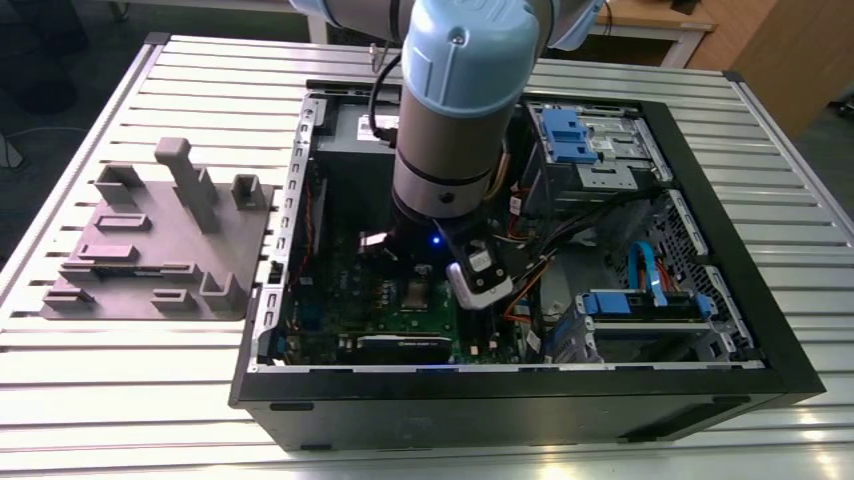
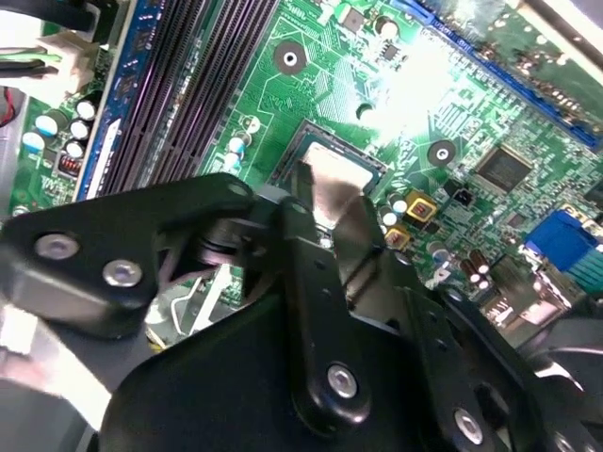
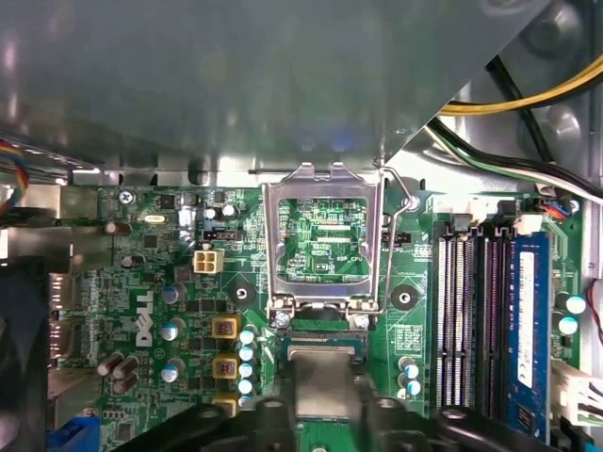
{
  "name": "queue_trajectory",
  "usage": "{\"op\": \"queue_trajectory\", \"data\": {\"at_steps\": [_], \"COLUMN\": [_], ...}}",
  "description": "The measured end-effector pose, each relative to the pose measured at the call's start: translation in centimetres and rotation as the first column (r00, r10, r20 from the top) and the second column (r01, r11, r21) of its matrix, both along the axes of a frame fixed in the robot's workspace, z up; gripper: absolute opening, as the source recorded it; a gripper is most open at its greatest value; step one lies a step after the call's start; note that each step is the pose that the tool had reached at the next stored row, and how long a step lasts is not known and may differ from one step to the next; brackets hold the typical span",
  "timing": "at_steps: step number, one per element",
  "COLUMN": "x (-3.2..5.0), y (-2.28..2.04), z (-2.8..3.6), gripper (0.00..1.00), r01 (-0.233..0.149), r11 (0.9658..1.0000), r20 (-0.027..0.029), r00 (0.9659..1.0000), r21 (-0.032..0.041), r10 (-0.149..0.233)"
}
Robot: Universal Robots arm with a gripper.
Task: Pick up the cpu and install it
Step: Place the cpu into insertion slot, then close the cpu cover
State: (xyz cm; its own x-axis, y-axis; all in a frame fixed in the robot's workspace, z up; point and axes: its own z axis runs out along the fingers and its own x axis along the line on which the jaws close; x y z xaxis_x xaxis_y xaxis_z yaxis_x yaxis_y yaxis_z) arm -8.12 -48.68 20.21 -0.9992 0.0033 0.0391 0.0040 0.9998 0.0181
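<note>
The gripper (image 3: 326, 419) hangs low over the motherboard (image 3: 160, 282).
The cpu (image 3: 325, 375) lies right under it, just beside the raised frame (image 3: 271, 245); the gripper is part open.

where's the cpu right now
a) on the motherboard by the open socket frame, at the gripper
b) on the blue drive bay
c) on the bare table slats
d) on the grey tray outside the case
a: in the first wrist view the cpu sits on the motherboard beside the open socket frame, with the gripper right at it.
</note>
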Motion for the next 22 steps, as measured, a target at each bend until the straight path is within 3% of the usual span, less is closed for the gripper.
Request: {"op": "queue_trajectory", "data": {"at_steps": [1, 6, 22], "x": [0.0, 0.0, 0.0], "y": [0.0, 0.0, 0.0], "z": [0.09, 0.21, 0.44], "gripper": [0.34, 0.1, 0.1], "r01": [0.0, 0.0, 0.0], "r11": [1.0, 1.0, 1.0], "r20": [-0.0001, -0.0001, -0.0003], "r00": [1.0, 1.0, 1.0], "r21": [0.0001, 0.0002, -0.0001], "r10": [0.0, 0.0, 0.0]}}
